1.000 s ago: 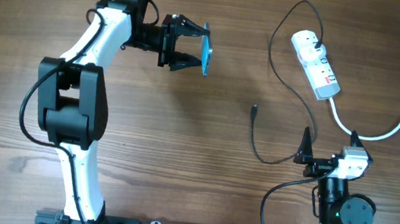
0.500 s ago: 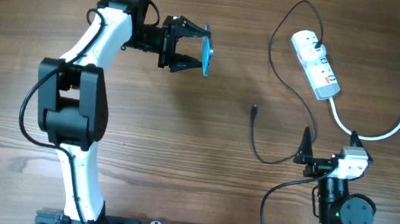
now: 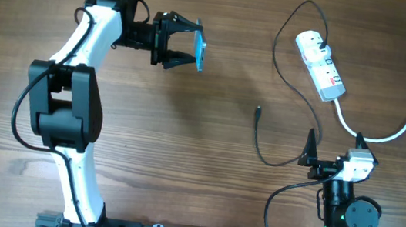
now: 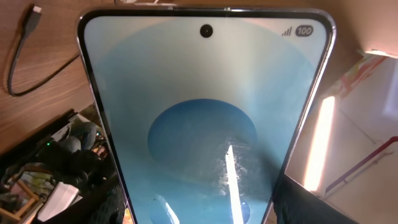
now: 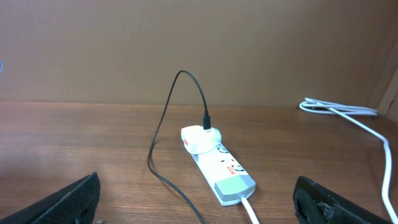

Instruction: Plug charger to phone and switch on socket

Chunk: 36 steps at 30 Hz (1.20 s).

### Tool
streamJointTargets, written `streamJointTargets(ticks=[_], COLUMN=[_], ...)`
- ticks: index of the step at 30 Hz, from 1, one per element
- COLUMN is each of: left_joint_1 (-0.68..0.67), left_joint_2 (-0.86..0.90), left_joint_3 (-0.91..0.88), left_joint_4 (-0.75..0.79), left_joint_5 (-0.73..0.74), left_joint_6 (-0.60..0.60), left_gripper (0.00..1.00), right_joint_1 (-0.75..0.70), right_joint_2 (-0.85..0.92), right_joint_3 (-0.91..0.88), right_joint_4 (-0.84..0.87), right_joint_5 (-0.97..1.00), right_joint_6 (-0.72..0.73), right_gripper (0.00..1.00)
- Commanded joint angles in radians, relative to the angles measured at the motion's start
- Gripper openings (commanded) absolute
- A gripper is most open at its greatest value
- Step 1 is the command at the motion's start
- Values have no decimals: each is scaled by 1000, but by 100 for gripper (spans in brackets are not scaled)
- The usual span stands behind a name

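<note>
Left claw (image 3: pixel 188 47) is clamped on the phone (image 3: pixel 200 53), held up off the tabletop toward the far-left corner with the screen facing my wrist, I guess to line it up with the cable. The charger (image 3: pixel 276 45) is already plugged into the power strip (image 3: pixel 325 70) near the far-right corner, with its connector tip (image 3: pixel 258 113) lying loose mid-tabletop. Right claw (image 3: pixel 310 148) is spread wide and empty by the near edge, probably ready to grab that tip.

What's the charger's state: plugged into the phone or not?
Not plugged in. The charger's tip lies loose on the table, apart from the phone held in the left gripper.
</note>
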Motion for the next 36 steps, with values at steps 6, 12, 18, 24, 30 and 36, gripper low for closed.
streamJointTargets(ticks=[6,12,18,24,30,36], left_joint_1=[16,15,15,15,15,14], left_joint_2=[-50,-50,-50,-50,-50,-50], left_joint_3=[24,23,23,23,23,23], left_joint_4=[32,54,54,53,54,61], left_joint_5=[56,41,23,23,56,53], left_joint_6=[25,51,51,51,51,56], left_gripper=[67,67,66,66,66,67], right_joint_1=[-5,-5,-5,-5,-5,-5], right_joint_2=[-3,-3,-3,-3,-3,-3], right_joint_3=[-2,-2,-1,-2,-2,-2], right_joint_4=[5,5,5,5,5,5], right_joint_5=[-4,-4,-4,-4,-4,-4], right_joint_6=[-2,-3,-3,-2,-2,-2], right_gripper=[100,100,100,100,100,100])
